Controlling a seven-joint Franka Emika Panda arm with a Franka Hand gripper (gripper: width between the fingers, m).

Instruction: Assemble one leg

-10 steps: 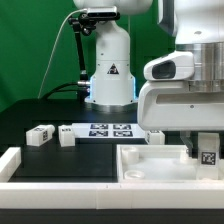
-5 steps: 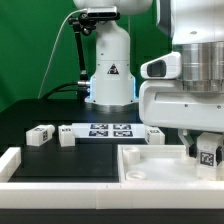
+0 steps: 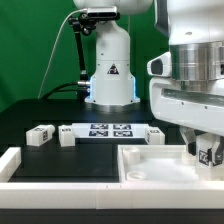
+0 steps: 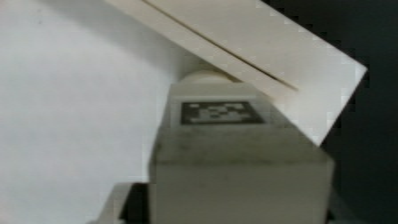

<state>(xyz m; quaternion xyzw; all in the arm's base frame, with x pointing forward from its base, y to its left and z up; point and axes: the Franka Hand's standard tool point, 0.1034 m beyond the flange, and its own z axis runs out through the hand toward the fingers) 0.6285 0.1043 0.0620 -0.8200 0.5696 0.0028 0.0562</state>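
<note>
The leg [image 3: 209, 155], tag facing outward, sits clamped between the fingers of the end effector [image 3: 207, 152], over the tray-like part [image 3: 150, 165] on the exterior view's right. Three more legs [image 3: 41, 135] rest on the desk [image 3: 30, 115].

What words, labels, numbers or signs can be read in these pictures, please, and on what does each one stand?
No words or numbers can be read.
Warning triangle, black and white, on the white robot base: symbol inside too small to read.
Square black-and-white tags on the marker board: patterns, no text.
Tag on the leg in the gripper: pattern only.
Tags on the loose legs: too small to read.
</note>
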